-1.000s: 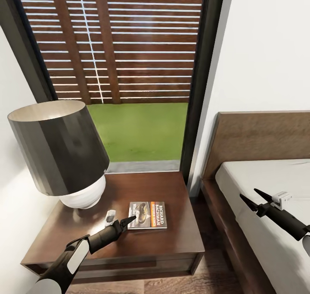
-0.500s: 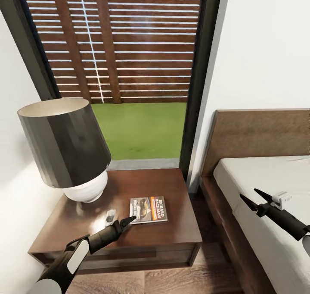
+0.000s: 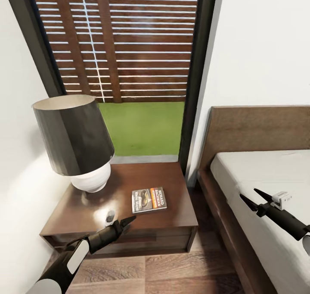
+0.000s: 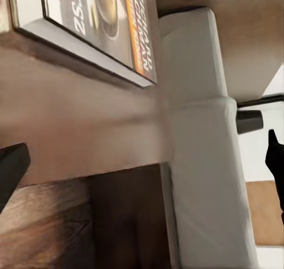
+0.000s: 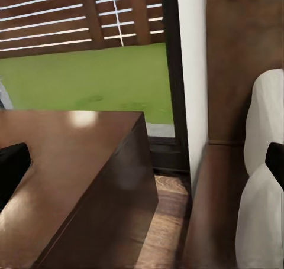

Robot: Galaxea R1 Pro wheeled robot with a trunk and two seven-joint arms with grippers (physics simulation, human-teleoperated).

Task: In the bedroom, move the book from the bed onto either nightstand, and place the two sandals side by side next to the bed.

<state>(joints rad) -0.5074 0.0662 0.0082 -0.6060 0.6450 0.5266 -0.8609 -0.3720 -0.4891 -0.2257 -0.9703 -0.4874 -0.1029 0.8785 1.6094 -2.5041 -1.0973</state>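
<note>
The book (image 3: 149, 199) lies flat on the nightstand (image 3: 172, 216), its cover up, right of the lamp; its cover also shows in the left wrist view (image 4: 89, 20). My left gripper (image 3: 127, 220) hovers open and empty over the nightstand's front edge, a short way in front of the book, with its fingers wide apart in the left wrist view (image 4: 145, 156). My right gripper (image 3: 254, 197) is open and empty above the white mattress of the bed (image 3: 267, 173). The sandals are out of view.
A lamp (image 3: 75, 134) with a dark shade and white base stands on the nightstand's back left. A narrow strip of wood floor (image 3: 202, 242) runs between nightstand and bed. Behind is a tall window (image 3: 129, 70) onto grass and a slatted fence.
The view has pulled back from the nightstand. My left gripper, earlier at the book's near edge, now sits over the nightstand's front edge. The book stays where it lay.
</note>
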